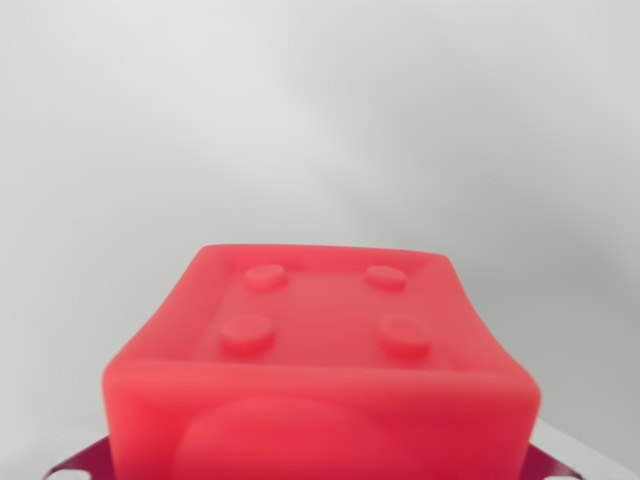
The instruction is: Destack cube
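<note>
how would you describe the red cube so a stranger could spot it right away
Start from the plain pale grey surface that fills most of the wrist view, then look to the bottom centre. There sits a glossy red soft-plastic cube with rounded edges. Four round studs on its recessed top set it apart from the darker magenta piece peeking out beneath it.

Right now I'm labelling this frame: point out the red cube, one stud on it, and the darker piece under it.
red cube (320,410), wrist view, near face.
stud (247,332), wrist view, near-left stud on top.
darker piece (85,466), wrist view, left corner showing beneath cube.
</note>
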{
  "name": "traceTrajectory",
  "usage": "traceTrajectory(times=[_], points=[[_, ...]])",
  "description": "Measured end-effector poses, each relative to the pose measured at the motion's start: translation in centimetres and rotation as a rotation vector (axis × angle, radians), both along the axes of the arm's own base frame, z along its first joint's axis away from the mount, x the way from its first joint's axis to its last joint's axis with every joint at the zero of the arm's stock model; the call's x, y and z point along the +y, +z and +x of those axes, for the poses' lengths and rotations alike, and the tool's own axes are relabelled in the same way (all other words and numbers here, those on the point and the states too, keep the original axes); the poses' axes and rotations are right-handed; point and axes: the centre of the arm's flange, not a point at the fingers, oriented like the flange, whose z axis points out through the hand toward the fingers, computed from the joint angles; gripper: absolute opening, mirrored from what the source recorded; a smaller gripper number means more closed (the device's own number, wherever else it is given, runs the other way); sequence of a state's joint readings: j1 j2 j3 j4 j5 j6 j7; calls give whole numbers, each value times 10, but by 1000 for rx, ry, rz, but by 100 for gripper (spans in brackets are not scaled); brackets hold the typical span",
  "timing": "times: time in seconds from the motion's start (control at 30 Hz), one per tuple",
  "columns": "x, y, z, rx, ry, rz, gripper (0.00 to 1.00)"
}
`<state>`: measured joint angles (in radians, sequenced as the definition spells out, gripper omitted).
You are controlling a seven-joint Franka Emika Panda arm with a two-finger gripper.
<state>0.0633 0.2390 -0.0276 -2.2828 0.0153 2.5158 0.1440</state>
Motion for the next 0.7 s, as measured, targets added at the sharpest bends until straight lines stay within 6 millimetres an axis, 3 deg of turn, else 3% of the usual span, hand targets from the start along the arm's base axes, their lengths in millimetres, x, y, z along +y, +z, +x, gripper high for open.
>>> traceTrajectory(times=[0.7], points=[[37, -4, -17, 1, 14, 0, 0]])
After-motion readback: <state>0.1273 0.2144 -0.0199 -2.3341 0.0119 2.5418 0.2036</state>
